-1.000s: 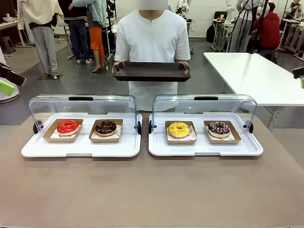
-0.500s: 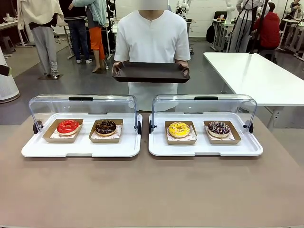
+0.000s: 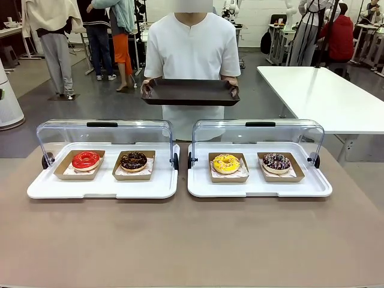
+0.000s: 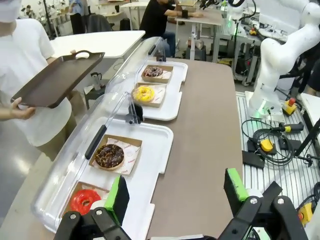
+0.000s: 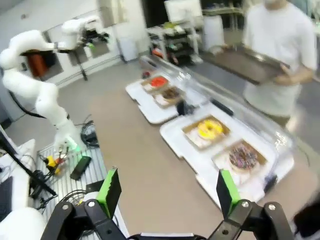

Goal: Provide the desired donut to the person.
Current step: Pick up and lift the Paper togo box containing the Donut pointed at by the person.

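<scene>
No text, label, brand, number or sign is legible. The paper liner point(image 4: 129, 150) under the chocolate donut point(image 4: 109, 155), in the left display tray point(image 4: 162, 147), carries faint reddish marks. They are too small to make out.

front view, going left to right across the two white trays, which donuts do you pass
red donut → dark chocolate donut → yellow donut → sprinkled chocolate donut
</scene>
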